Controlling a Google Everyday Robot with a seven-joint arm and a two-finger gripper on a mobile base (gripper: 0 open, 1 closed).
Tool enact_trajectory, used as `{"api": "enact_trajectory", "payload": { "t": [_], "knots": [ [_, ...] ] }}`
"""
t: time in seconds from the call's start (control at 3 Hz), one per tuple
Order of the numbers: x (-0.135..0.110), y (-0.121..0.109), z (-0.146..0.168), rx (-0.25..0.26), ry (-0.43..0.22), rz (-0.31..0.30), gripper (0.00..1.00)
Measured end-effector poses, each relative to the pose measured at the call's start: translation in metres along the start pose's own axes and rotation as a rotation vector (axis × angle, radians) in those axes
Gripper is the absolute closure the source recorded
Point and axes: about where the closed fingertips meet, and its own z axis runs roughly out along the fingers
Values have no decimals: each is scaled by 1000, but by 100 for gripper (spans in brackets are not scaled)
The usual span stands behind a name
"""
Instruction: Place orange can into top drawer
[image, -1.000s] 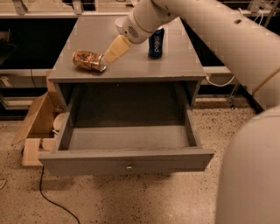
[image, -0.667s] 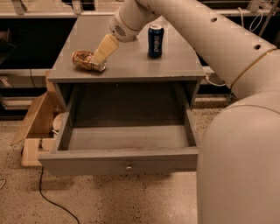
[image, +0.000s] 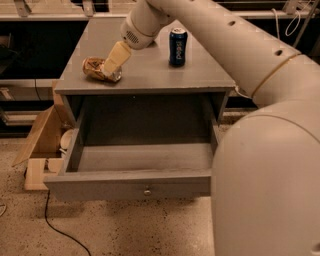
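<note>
The orange can (image: 95, 68) lies on its side at the left of the grey cabinet's top (image: 150, 75). My gripper (image: 111, 66) reaches down from the upper right and sits right over the can's right end, its cream fingers (image: 116, 56) still above it. The top drawer (image: 135, 175) is pulled wide open below, with its small round knob (image: 147, 191) on the front panel; its inside holds nothing visible.
A dark blue can (image: 178, 46) stands upright on the cabinet top, right of the gripper. My white arm (image: 260, 100) fills the right side of the view. An open cardboard box (image: 42, 145) and a black cable (image: 55, 225) lie on the floor at left.
The gripper has moved a little left above the cabinet top, closer to the orange can. The can and drawer have not moved.
</note>
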Motion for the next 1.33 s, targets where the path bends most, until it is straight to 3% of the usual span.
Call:
{"api": "enact_trajectory", "payload": {
  "t": [1.0,1.33],
  "knots": [
    [-25,14,84,-101,115,-38,0],
    [-24,18,104,-137,141,-31,18]
  ]
}}
